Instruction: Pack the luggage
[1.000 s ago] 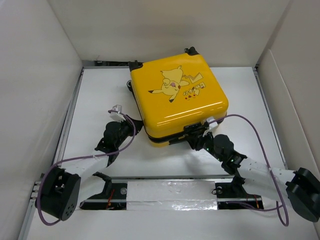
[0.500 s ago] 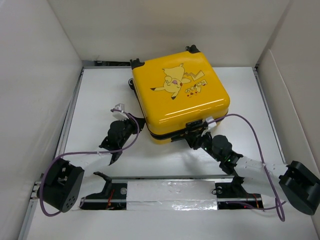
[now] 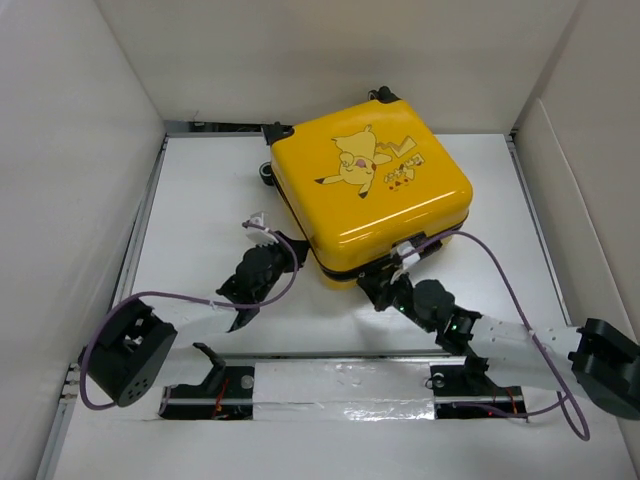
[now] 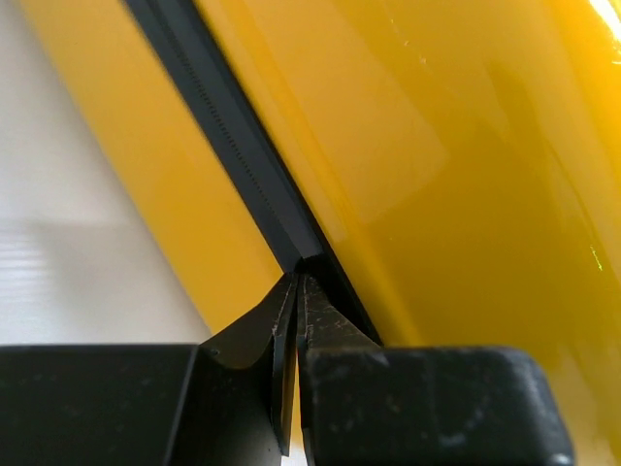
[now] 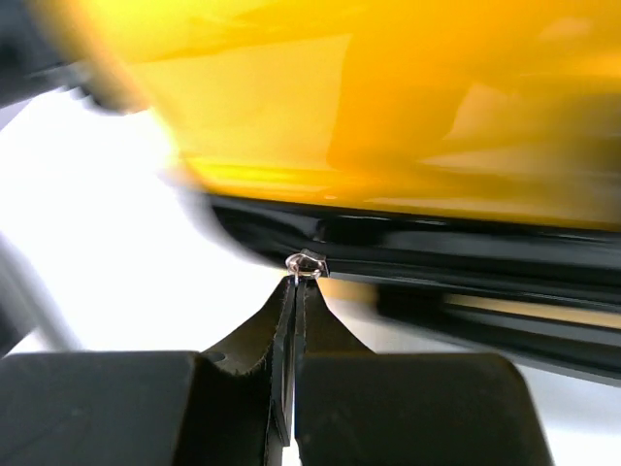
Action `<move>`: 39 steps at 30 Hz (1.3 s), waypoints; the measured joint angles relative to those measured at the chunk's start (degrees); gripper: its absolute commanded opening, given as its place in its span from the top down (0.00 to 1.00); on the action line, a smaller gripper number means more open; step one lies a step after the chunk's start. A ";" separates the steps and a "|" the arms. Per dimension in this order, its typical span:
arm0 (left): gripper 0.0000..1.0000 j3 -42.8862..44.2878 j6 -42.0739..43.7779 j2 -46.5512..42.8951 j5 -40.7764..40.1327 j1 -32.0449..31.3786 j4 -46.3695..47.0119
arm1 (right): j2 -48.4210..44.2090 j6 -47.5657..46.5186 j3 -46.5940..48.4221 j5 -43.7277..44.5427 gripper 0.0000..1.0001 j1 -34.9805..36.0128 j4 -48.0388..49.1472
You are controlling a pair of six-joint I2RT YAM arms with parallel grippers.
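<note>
The luggage (image 3: 370,185) lies lid-down on the desk (image 3: 200,200), cartoon face up. My right fingers (image 5: 254,330) pinch the zipper pull (image 5: 306,263); my left fingers (image 4: 243,330) are closed, empty, against the zipper band (image 4: 233,165). I reckon only the zipping is left.

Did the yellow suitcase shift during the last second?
Yes. The luggage swung counterclockwise, its near corner sliding right toward the table's right rail.

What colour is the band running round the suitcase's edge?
Black zipper band on the yellow suitcase; left wrist view shows it best.
</note>
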 measured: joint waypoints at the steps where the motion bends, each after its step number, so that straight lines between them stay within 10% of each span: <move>1: 1.00 0.59 -0.33 1.03 0.00 -1.51 0.46 | 0.15 0.11 0.68 0.85 1.00 2.91 -1.14; 13: 0.95 5.92 -2.16 7.37 -1.68 -8.81 0.37 | 16.17 1.22 9.77 20.96 1.00 15.13 -0.87; 16: 0.42 6.32 -2.29 7.26 -2.89 -9.16 -2.32 | 18.16 2.64 8.83 20.79 1.00 13.53 4.31; 20: 0.09 3.63 -3.65 0.72 -1.79 -6.80 -9.62 | 16.94 4.24 7.58 19.87 1.00 13.20 5.33; 28: 0.01 7.91 -9.29 -15.23 1.11 11.47 -13.53 | 15.17 5.14 6.54 18.34 1.00 12.90 5.18; 39: 0.01 49.03 -12.15 25.59 16.22 27.93 -18.64 | 14.27 4.85 6.16 17.09 1.00 12.61 4.61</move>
